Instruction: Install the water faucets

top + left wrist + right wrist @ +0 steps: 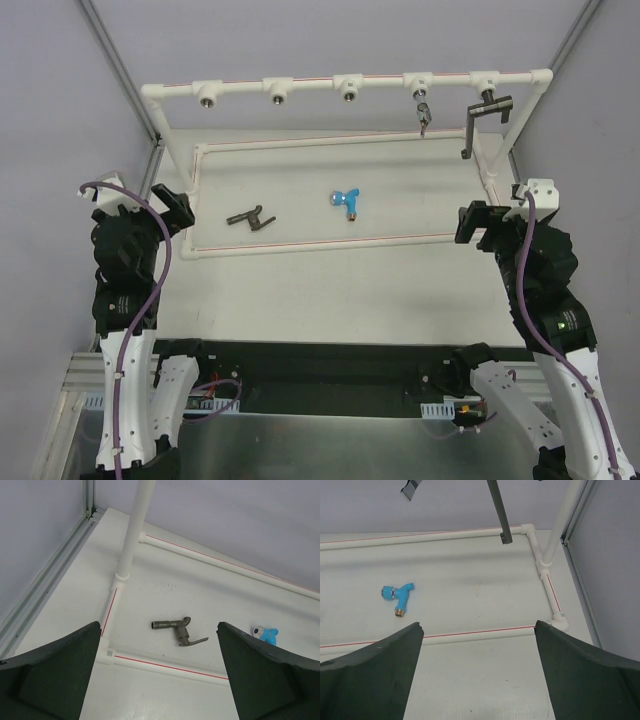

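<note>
You have bright, even, diffuse light from overhead. Inside the white pipe frame (312,84), the grey faucet (175,627) casts only a faint, soft shadow. Both wrist views are sharp within that frame.

Dark grey faucet (176,629), bright blue faucet (346,200), white red-striped pipe frame (330,239).

The top external camera looks steeply down from above and behind the arm bases, taking in the whole white pipe frame (350,82). The left wrist camera, lower and nearer, looks forward past its fingers (50,675) at the grey faucet (175,628). The right wrist camera does likewise at the blue faucet (397,596), which all three views share.
</note>
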`<control>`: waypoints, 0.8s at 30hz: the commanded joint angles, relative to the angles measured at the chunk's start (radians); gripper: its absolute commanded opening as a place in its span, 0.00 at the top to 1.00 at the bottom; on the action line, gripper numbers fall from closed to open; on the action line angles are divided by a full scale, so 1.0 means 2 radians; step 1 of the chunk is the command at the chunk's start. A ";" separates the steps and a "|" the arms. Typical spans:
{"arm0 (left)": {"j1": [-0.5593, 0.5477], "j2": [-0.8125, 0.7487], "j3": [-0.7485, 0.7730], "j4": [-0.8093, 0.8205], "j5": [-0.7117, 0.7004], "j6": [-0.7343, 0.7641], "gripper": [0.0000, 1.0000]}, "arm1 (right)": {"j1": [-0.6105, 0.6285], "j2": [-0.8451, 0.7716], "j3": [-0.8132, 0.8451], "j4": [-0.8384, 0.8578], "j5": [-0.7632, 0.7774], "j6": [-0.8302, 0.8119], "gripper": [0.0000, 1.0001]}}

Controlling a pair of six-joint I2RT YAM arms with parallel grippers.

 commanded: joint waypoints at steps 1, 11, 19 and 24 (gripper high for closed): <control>-0.005 0.013 0.006 0.020 -0.007 0.016 0.01 | 0.003 0.003 -0.001 0.029 -0.012 0.001 0.04; -0.005 0.104 0.036 0.115 -0.026 0.059 0.01 | 0.004 0.068 0.023 0.031 -0.077 0.030 0.04; -0.003 0.243 0.041 0.270 -0.058 0.066 0.04 | 0.003 0.123 0.083 -0.011 -0.107 0.032 0.04; 0.011 0.344 0.060 0.371 -0.059 0.073 0.07 | 0.004 0.101 0.075 -0.025 -0.107 0.037 0.04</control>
